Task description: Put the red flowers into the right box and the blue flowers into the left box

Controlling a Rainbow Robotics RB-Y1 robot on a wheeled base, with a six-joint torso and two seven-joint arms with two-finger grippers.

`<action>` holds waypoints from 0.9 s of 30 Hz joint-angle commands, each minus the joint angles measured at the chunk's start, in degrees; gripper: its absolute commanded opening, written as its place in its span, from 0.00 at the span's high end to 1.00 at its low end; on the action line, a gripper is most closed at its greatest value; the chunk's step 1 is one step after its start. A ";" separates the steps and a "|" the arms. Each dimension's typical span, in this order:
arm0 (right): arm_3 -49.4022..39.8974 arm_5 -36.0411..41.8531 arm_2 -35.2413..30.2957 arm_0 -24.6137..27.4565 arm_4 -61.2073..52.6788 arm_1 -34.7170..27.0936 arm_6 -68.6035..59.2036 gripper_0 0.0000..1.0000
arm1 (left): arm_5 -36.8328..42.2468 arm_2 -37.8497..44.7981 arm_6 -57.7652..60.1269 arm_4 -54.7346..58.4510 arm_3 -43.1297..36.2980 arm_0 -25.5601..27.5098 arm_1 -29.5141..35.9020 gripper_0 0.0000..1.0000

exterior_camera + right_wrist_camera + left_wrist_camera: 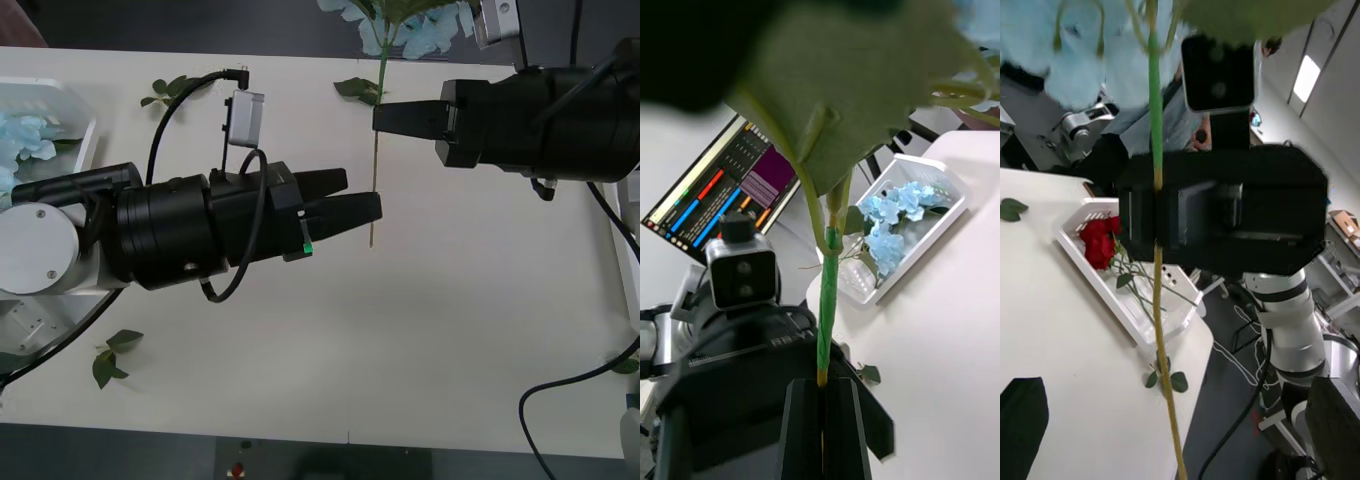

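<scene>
The front camera is looking steeply down on the desk (420,340) from above both arms. The right wrist camera is looking along its own fingers (822,420) toward the left arm, very near a held stem (826,300). The left wrist camera is facing the opposite way. All three are sharing that stem.

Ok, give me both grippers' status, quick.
Left gripper: jaws open around the lower stem of the blue flower.
Right gripper: shut on the blue flower's stem.
</scene>
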 commanded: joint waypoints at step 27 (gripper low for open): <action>-1.98 -0.19 -0.68 -2.23 -0.94 0.15 -3.22 1.00 | -0.33 -4.55 5.57 0.55 4.44 -8.49 0.14 1.00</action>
